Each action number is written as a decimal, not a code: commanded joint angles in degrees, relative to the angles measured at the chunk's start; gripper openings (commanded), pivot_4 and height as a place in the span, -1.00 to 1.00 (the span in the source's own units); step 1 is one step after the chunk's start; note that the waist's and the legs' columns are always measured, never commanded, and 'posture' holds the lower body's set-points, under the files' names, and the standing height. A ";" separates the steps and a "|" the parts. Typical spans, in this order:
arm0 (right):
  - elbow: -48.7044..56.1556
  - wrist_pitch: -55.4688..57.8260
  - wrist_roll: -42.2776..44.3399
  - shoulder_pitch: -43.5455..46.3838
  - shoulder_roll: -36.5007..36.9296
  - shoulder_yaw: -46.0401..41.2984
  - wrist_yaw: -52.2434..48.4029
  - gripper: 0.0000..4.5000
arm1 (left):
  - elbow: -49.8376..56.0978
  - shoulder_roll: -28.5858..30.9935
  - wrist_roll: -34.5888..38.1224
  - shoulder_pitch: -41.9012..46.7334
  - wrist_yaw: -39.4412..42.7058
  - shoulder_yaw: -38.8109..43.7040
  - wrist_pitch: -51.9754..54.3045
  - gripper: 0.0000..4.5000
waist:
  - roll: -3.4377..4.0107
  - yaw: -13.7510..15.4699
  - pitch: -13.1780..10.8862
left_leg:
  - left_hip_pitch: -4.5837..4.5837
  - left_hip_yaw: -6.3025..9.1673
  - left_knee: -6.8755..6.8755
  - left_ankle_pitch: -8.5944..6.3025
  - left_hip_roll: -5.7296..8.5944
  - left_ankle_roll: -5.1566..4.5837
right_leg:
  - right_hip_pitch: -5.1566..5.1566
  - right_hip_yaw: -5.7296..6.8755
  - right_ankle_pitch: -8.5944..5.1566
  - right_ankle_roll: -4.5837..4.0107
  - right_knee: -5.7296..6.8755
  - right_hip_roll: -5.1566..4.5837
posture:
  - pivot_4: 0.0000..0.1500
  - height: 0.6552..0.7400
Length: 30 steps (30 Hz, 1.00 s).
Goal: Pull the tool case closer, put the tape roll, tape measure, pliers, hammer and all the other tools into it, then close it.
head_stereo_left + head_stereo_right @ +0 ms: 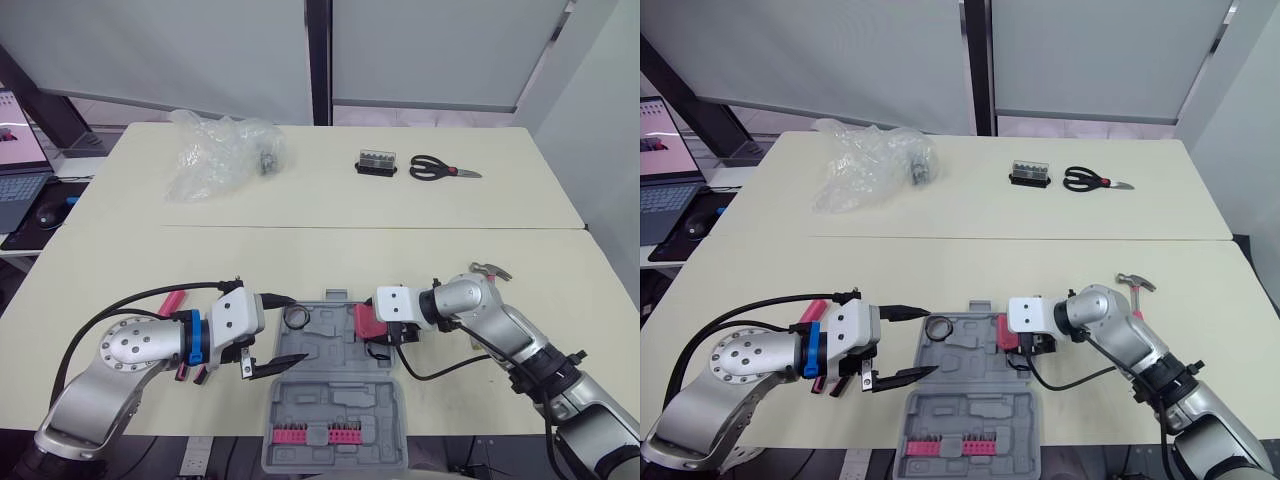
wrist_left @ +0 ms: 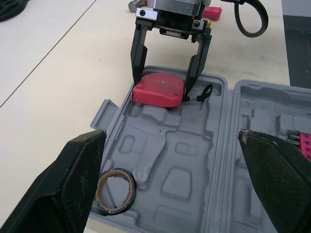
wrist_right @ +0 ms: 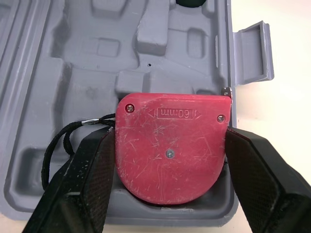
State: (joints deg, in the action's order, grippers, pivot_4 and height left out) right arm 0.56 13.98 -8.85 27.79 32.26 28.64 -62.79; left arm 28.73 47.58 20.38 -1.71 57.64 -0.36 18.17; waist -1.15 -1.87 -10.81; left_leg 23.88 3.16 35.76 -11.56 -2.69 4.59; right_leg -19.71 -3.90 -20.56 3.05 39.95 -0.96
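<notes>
The grey tool case (image 1: 335, 400) lies open at the table's near edge. A dark tape roll (image 1: 295, 318) rests in its far left pocket. My right gripper (image 3: 170, 141) is shut on the red tape measure (image 3: 167, 145), which sits in the case's far right corner with its black cord trailing. Over the left side of the case my left gripper (image 1: 292, 328) hovers open, holding nothing. Red-handled pliers (image 1: 172, 300) lie on the table under my left arm. The hammer (image 1: 1134, 283) rests beyond my right forearm.
On the far table lie black scissors (image 1: 440, 169), a small black bit box (image 1: 377, 163) and a crumpled clear plastic bag (image 1: 215, 152). A laptop (image 1: 18, 170) and mouse (image 1: 50, 212) sit off to the left. A red bit strip (image 1: 318, 433) lines the case's near half.
</notes>
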 commanded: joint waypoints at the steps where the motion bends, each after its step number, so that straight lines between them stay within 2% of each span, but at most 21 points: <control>1: 7.25 2.97 3.46 0.05 0.51 -3.84 -0.65 0.36 | 1.05 0.12 0.09 -0.58 0.11 0.73 -1.29 1.00 | 0.01 -0.02 0.00 | 0.00 0.00 0.00 0.00 0.00 0.00 | 0.00 -0.01 0.00 0.00 0.00 0.00 | 1.00 1.00; 5: 14.64 9.63 6.22 -0.19 3.28 -6.96 -2.04 0.36 | 1.30 0.15 0.24 -1.15 0.17 1.01 -1.40 1.00 | 0.01 0.03 0.00 | -0.01 0.02 0.00 0.00 -0.01 0.00 | 0.01 0.01 0.00 0.00 0.01 0.00 | 1.00 1.00; 9: 21.22 16.67 5.92 -2.17 12.99 -8.12 -5.76 0.36 | 1.58 -0.19 1.47 -1.59 1.93 0.65 -2.81 1.00 | 0.00 0.39 -0.01 | 0.02 0.02 0.00 0.00 0.03 0.00 | 0.03 0.04 0.00 0.00 -0.06 -0.05 | 1.00 1.00; 12: 22.74 17.42 4.69 -4.97 19.81 -7.85 -7.33 0.36 | 2.41 -0.17 2.31 -2.12 3.45 0.34 -3.84 1.00 | -0.01 0.44 -0.01 | 0.02 0.02 0.00 0.00 0.06 0.00 | 0.06 0.04 0.00 0.00 -0.10 -0.08 | 1.00 1.00; 14: 21.84 16.76 4.06 -6.81 21.69 -7.45 -6.60 0.36 | 2.68 0.02 1.88 -2.24 3.99 -0.30 -4.46 1.00 | -0.01 0.25 -0.01 | 0.00 -0.01 -0.01 0.00 0.05 0.00 | 0.05 0.01 0.00 0.00 -0.09 -0.08 | 1.00 1.00; 18: 18.35 15.10 1.52 -7.71 20.75 -5.25 -4.52 0.36 | 2.80 -0.13 1.06 -1.82 4.01 -1.59 -4.74 1.00 | 0.00 -0.57 -0.02 | -0.04 -0.07 -0.02 0.00 -0.01 -0.01 | 0.03 -0.07 0.00 0.00 -0.06 0.00 | 1.00 1.00; 27: 12.17 16.37 -1.38 -6.55 14.92 -1.93 -1.82 0.36 | 3.09 -0.17 0.08 -1.49 2.90 -2.55 -4.50 1.00 | -0.01 -0.39 -0.02 | -0.02 -0.04 -0.01 0.00 0.00 0.00 | 0.02 -0.05 0.00 0.00 -0.06 0.00 | 1.00 1.00; 30: 12.89 16.86 -0.35 -6.97 14.32 -3.34 -1.61 0.82 | 3.49 -0.10 0.06 -1.75 2.56 -2.52 -4.24 1.00 | -0.01 -0.36 -0.02 | -0.02 -0.03 0.00 0.00 -0.01 0.00 | 0.04 -0.04 0.00 0.00 -0.05 0.00 | 1.00 1.00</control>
State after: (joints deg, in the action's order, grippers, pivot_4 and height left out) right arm 12.19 30.60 -9.88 20.79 46.44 26.61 -64.66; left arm 29.95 47.41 20.26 -3.40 60.51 -3.06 14.40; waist -1.17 -2.23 -10.83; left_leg 23.87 3.14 35.76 -11.56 -2.69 4.59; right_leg -19.68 -3.93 -20.56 3.05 39.89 -0.95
